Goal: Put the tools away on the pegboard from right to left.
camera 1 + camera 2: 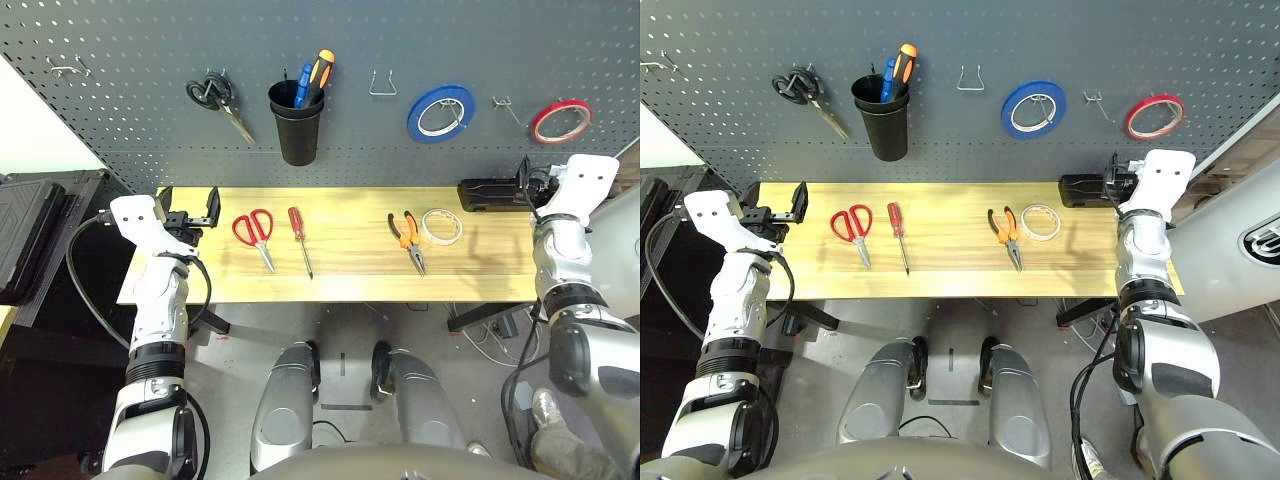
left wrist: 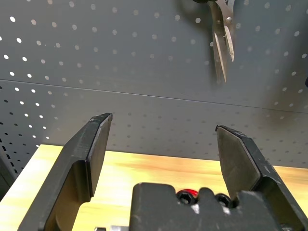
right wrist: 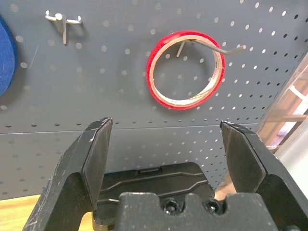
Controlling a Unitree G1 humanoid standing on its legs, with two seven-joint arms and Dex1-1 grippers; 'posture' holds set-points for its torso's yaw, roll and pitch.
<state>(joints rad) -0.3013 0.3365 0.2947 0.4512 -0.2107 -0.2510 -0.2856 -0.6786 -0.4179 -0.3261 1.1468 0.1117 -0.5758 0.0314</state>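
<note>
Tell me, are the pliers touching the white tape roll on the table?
Apart. The left eye view shows bare wood between the pliers and the white tape roll.

Red-handled scissors (image 1: 852, 226), screwdriver (image 1: 897, 232), pliers (image 1: 1006, 232), cream tape roll (image 1: 1040, 221) lie on the table (image 1: 940, 280)

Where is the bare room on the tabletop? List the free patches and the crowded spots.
Free: the middle stretch between the red-handled screwdriver and the orange-and-black-handled pliers, and the table front edge below the tools. Crowded: red-handled scissors beside the screwdriver; pliers close beside the cream-white tape roll; black case at the far right.
</note>
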